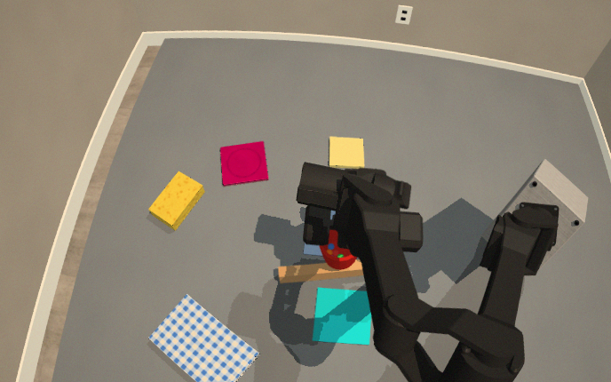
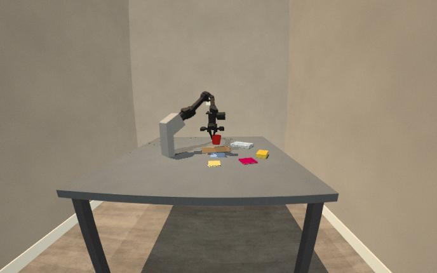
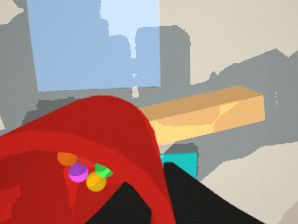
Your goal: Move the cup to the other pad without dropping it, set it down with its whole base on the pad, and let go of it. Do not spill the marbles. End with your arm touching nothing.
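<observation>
My gripper point(image 2: 213, 133) is shut on the rim of the red cup point(image 1: 336, 257) and holds it up in the air over the wooden bar point(image 1: 320, 271). The cup also shows in the exterior view point(image 2: 216, 139) and fills the lower left of the wrist view point(image 3: 80, 183), upright, with several coloured marbles point(image 3: 85, 172) inside. The light blue pad point(image 3: 93, 26) lies just beyond the bar, mostly hidden under my arm in the overhead view point(image 1: 315, 247). The cyan pad point(image 1: 343, 315) lies on the near side of the bar, a sliver showing in the wrist view point(image 3: 180, 163).
A magenta pad point(image 1: 243, 163), a pale yellow pad point(image 1: 345, 152), a yellow sponge point(image 1: 176, 198) and a blue checkered cloth point(image 1: 202, 341) lie on the grey table. My arm's grey base block point(image 1: 547, 202) stands at the right.
</observation>
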